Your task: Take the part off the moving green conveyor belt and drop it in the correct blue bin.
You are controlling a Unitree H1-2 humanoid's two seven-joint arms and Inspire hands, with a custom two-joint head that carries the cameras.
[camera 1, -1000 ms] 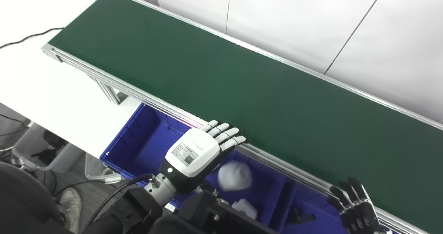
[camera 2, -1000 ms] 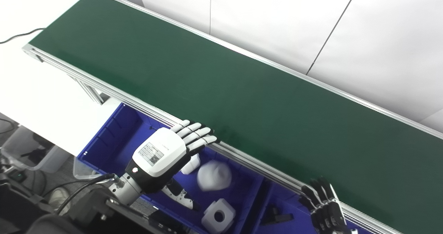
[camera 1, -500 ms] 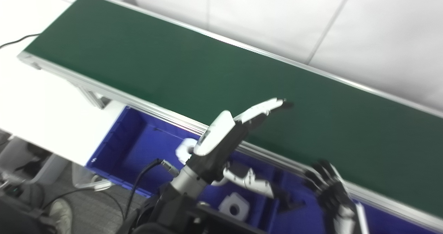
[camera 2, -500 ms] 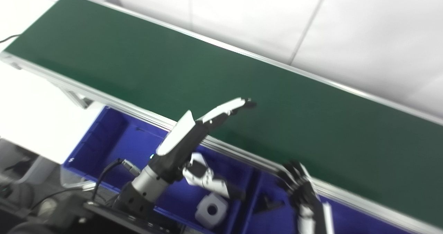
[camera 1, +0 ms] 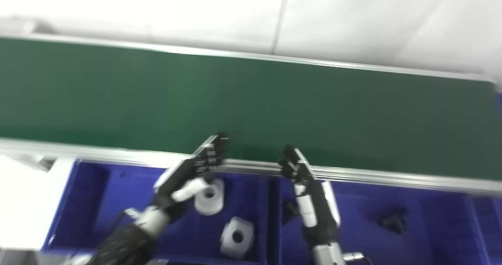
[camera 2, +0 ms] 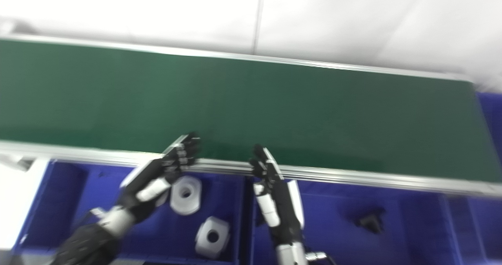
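Note:
The green conveyor belt (camera 1: 251, 100) runs across the picture and no part shows on it. My left hand (camera 1: 188, 175) is open and empty, edge-on, its fingertips at the belt's near rail above the left blue bin (camera 1: 98, 202). Three white parts (camera 1: 210, 191) (camera 1: 237, 236) lie in that bin. My right hand (camera 1: 310, 194) is open and empty, fingers pointing up at the rail, over the left end of the right blue bin (camera 1: 431, 233). The picture is blurred.
A small black part (camera 1: 392, 220) lies in the right bin, and another dark piece (camera 1: 289, 210) sits by the divider next to my right hand. An aluminium rail (camera 1: 372, 175) edges the belt. White wall panels stand behind it.
The camera has swung to the right, so the belt now lies level. My left hand has turned edge-on and drawn back to the rail. My right hand has risen further into view.

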